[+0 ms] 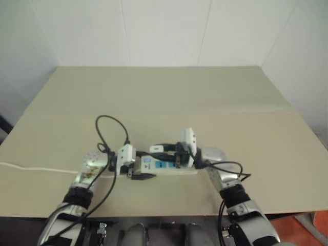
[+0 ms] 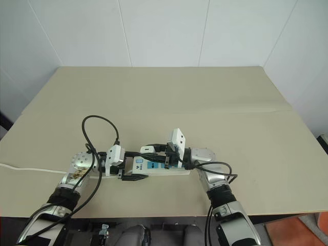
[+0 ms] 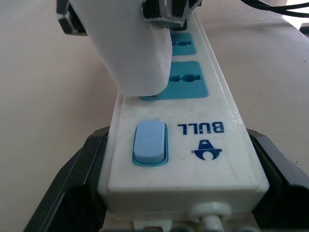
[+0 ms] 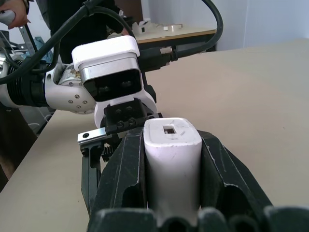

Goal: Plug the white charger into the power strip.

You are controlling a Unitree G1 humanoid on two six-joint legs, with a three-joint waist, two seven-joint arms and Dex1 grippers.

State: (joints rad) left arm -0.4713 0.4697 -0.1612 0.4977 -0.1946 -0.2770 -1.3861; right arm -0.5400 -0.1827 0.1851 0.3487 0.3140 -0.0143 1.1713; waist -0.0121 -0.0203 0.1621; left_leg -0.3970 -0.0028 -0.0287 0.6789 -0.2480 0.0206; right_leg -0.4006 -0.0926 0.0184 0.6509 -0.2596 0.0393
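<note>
The power strip (image 2: 154,167) lay flat on the tan table (image 2: 169,97), near the table's front edge, its long axis running left to right across the head views. Its thin white cord (image 2: 31,168) led off from the left end toward the table's left edge. In the left wrist view the strip ran lengthwise away from the camera: the pale blue switch (image 3: 149,142) and the "BULL" logo sat at the near end, and the blue sockets (image 3: 187,82) followed in a row behind them.

The left gripper (image 2: 134,165) straddled the switch end of the strip, its two black fingers (image 3: 72,188) spread wide and standing against the strip's two long sides.

The right gripper (image 4: 173,159) came in from the opposite side, pointing toward the left one, and was clamped on the white charger (image 4: 171,154), one black finger pressed on each of its flanks. The charger's long axis stood upright, across those fingers, and its small square port faced the right wrist camera. In the left wrist view the charger (image 3: 130,53) stood tilted over the strip's top face, its lower end down on the socket nearest the switch; whether the prongs were seated could not be told.
</note>
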